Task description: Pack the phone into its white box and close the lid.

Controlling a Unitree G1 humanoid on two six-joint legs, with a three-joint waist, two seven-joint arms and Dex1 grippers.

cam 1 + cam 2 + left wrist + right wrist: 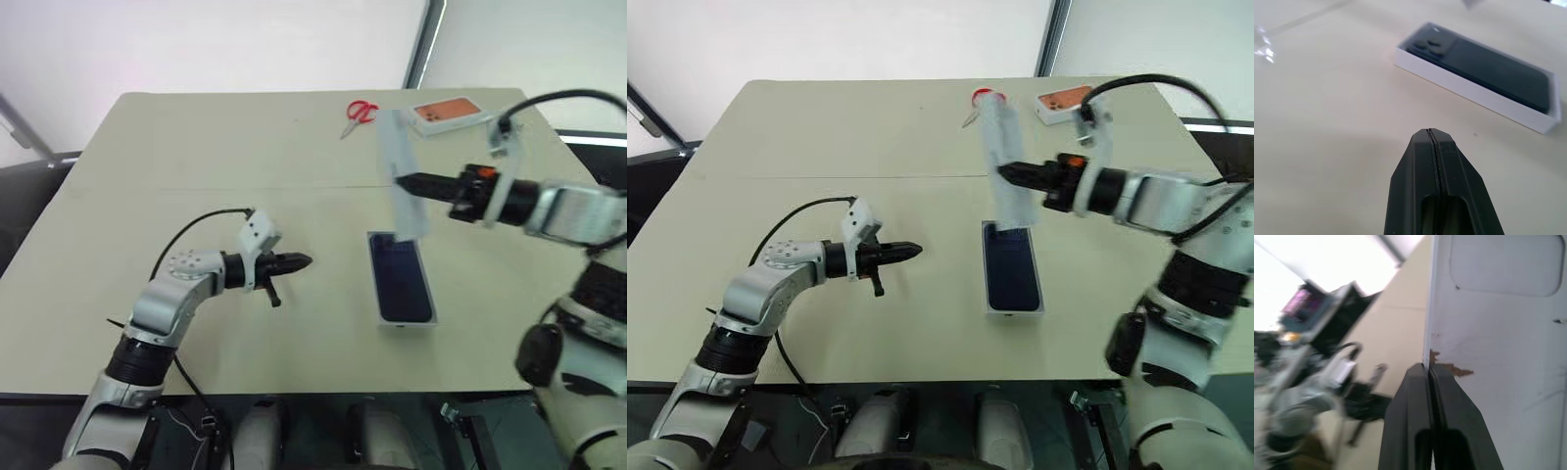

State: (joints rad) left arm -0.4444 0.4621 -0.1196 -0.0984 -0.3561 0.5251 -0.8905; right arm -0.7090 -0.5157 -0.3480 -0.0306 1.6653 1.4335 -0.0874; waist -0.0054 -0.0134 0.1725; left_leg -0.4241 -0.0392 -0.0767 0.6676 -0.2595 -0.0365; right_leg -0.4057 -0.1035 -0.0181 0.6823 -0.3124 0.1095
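right gripper (pixel 404 180): jaws pinched tight on the edge of a white panel, held up in the air over the far end of the box. Pretty sure it's the lid, but I can't see any printed face from here, so take that with a grain of salt.

lid (pixel 402 166): the white panel in question. It hangs above the worktop, tilted, its lower end just over the far end of the box in the head views. In the right wrist view its inner side looks plain white with a rounded-rectangle outline and a small brown torn spot right by the jaws.

left gripper (pixel 302 260): jaws fully closed, nothing between them. It hovers over bare worktop, pointing across toward the box, well apart from it.

phone (pixel 400 278): dark navy, lying flat inside the box, back facing up. The camera cluster shows at one corner in the left wrist view.

white box (pixel 1474 92): shallow tray sitting flat on the worktop, between the two arms, uncovered, phone filling it nearly wall to wall.

worktop (pixel 245 147): pale beige, with a seam line running across the middle.

scissors (pixel 359 114): red handles, lying at the far side of the worktop.

orange-print box (pixel 446 114): white box with an orange phone picture, far right corner, just right of the scissors.
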